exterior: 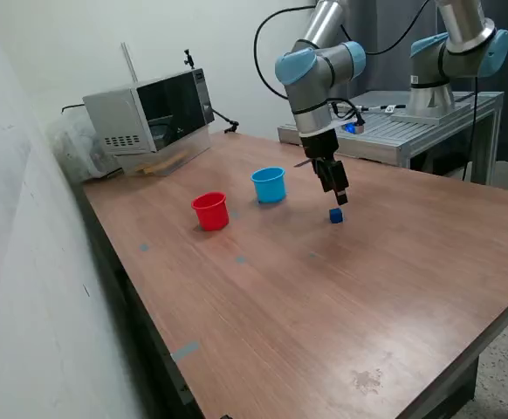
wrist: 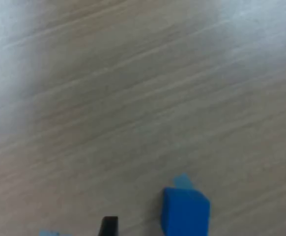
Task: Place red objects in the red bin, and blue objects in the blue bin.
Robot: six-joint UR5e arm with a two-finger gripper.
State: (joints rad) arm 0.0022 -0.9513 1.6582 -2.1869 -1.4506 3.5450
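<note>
A tiny dark blue cube (exterior: 335,215) lies on the wooden table (exterior: 324,305), to the exterior view's right of the cups. My gripper (exterior: 340,198) hangs just above it, pointing down, open and empty. In the wrist view the cube (wrist: 185,209) lies on the wood between my two dark fingertips (wrist: 108,226), which stand wide apart, and my gripper (wrist: 203,228) is over it. The light blue cup (exterior: 270,184) and the red cup (exterior: 210,210) stand upright side by side, apart from the cube. The red cubes and any second blue cube are out of view.
A microwave (exterior: 154,109) stands at the table's far corner by the wall. A second robot arm (exterior: 455,52) stands on a metal bench (exterior: 429,122) behind the table. Small blue tape marks (exterior: 184,351) dot the wood.
</note>
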